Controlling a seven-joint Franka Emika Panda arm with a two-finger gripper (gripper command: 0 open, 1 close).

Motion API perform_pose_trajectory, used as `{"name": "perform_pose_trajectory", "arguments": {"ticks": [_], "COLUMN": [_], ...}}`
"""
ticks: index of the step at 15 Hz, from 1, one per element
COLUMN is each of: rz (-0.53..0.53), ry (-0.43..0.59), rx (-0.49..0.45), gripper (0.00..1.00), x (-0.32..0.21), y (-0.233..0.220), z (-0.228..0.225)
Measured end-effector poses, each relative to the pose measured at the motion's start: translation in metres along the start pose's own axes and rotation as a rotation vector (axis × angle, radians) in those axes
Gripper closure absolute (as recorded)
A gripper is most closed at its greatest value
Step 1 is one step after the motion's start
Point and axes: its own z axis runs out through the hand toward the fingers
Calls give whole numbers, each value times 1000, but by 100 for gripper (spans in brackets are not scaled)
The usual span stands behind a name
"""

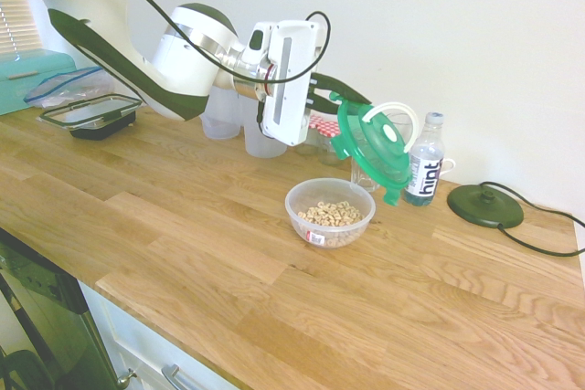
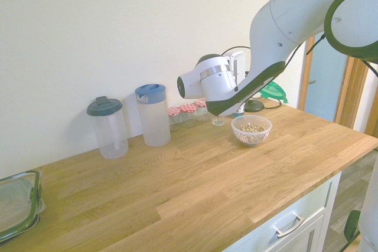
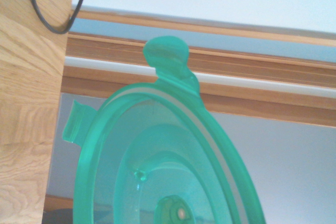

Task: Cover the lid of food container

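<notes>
The lid is round, translucent green, with a white arched handle and a white centre button. It hangs tilted almost on edge in the air, and my gripper is shut on its upper rim. The food container, a clear round bowl of tan cereal with a small red-white label, stands on the wooden counter just below and in front of the lid, not touching it. In the second exterior view the arm hides most of the lid, and the food container stands uncovered. The lid's underside shows in the lower middle of the wrist view.
Behind the bowl stand a water bottle, a clear glass and jars with red checked tops. A black round base with a cable lies to the right. Two pitchers and a rectangular black-rimmed container sit further along.
</notes>
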Motion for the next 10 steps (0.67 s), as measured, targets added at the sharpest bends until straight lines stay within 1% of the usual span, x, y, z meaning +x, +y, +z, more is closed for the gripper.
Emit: {"name": "perform_pose_trajectory", "arguments": {"ticks": [2,5,10], "rz": [-17,-36,-67], "ry": [5,29,48], "rx": [-5,-9,-49], "gripper": [100,100,100], "x": [-8,-24,-44], "y": [-12,-31,-47], "z": [-3,-22,-43]}}
